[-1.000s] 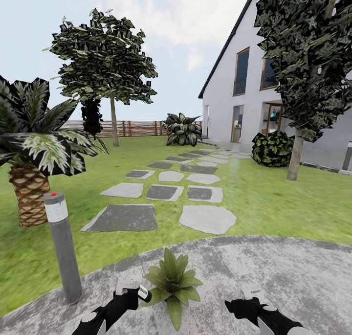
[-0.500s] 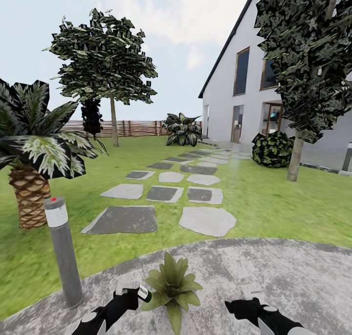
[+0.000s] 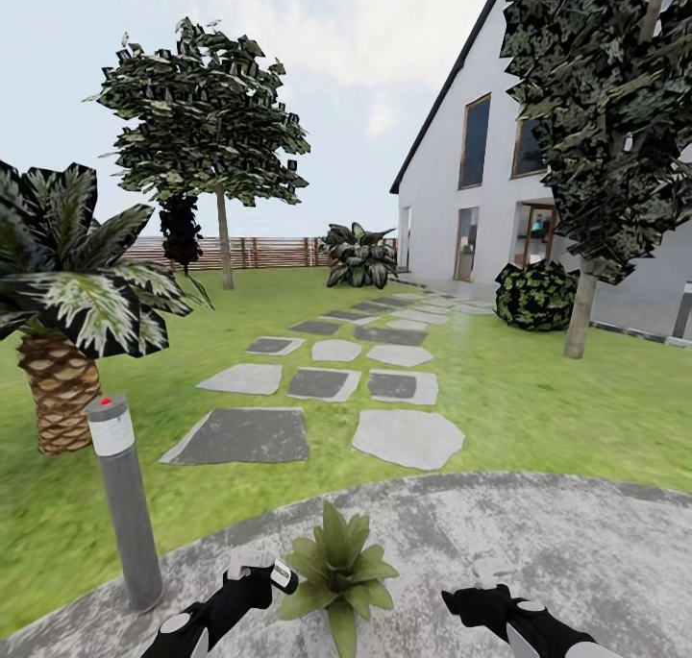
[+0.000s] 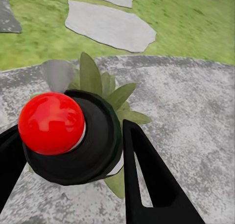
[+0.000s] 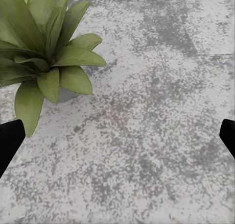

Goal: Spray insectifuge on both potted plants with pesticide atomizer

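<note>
Stone patio [image 3: 538,552], round, grey and mottled, filled the near ground of the garden, with lawn [image 3: 538,399] curving around its far edge. Flat stepping stones [image 3: 317,379] led across the grass toward a white house [image 3: 452,187], and a brown slatted fence [image 3: 269,252] closed the back. A palm [image 3: 67,303] stood on the lawn to the left, and a grey lamp post [image 3: 123,499] with a red top rose at the patio's left edge. Dark trees framed the sky.

One potted plant [image 3: 336,570], a low rosette of pointed green leaves, sat on the patio near its front edge, between the two arms; a small grey pot showed under the leaves in the right wrist view.

The left claw [image 3: 258,572] gripped the pesticide atomizer [image 4: 73,140], just left of the plant. In the left wrist view its red top hid part of the dark-green body, and the plant's leaves were partly covered behind it. In the head view only its tip showed.

The right claw [image 3: 495,573] hovered over bare stone right of the plant, its black fingertips [image 5: 10,140] set wide apart at the right wrist view's edges, cut off there. Both arms ran out of the head view's bottom edge.
</note>
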Available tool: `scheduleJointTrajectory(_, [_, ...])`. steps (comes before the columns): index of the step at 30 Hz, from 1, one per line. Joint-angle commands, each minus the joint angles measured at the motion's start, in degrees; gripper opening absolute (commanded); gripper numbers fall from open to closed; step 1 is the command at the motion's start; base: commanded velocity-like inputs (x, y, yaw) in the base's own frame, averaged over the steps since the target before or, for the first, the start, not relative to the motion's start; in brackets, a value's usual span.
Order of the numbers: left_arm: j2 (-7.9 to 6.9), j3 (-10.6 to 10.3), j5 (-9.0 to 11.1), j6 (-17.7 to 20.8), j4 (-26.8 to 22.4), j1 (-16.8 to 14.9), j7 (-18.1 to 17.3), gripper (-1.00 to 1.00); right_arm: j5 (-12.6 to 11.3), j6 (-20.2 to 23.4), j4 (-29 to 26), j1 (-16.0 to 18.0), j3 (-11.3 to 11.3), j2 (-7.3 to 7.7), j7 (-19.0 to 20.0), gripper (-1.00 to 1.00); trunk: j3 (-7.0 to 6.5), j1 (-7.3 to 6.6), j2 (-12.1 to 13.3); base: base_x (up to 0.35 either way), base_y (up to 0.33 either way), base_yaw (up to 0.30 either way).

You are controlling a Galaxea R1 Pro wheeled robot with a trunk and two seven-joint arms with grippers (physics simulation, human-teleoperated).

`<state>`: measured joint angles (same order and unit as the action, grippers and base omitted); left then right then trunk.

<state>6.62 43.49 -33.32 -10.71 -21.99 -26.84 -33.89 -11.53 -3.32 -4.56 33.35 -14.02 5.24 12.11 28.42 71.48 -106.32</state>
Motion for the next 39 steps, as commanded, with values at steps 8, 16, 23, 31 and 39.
scheduleJointTrajectory(8, [0.06,0.5,-0.6,-0.3,-0.1,-0.1,-0.3,-1.0,-0.6,-0.2,0.1,0.0,-0.5,0.03,0.2,1.0,-1.63,-1.77,3.2,0.0,0.0,-0.136])
scheduleJointTrajectory(16, [0.06,0.5,-0.6,-0.3,-0.1,-0.1,-0.3,-1.0,-0.6,-0.2,0.1,0.0,-0.5,0.02,0.2,1.0,-2.57,-2.43,4.4,0.0,0.0,-0.224])
scheduleJointTrajectory(23, [0.06,0.6,-0.6,-0.4,-0.1,-0.1,-0.4,-1.0,-0.6,-0.2,0.1,0.0,-0.5,0.03,0.2,1.0,-2.87,-2.43,4.4,0.007,0.078,-0.198])
scheduleJointTrajectory(31, [0.06,0.5,-0.6,-0.4,-0.1,-0.1,-0.3,-1.0,-0.6,-0.2,0.1,0.0,-0.5,0.03,0.3,1.0,-2.91,-2.43,4.4,0.073,0.293,-0.019])
scheduleJointTrajectory(39, [0.06,0.5,-0.6,-0.4,-0.1,-0.1,-0.3,-1.0,-0.6,-0.2,0.1,0.0,-0.5,0.03,0.2,1.0,-2.91,-2.43,4.4,0.095,0.305,-0.049])
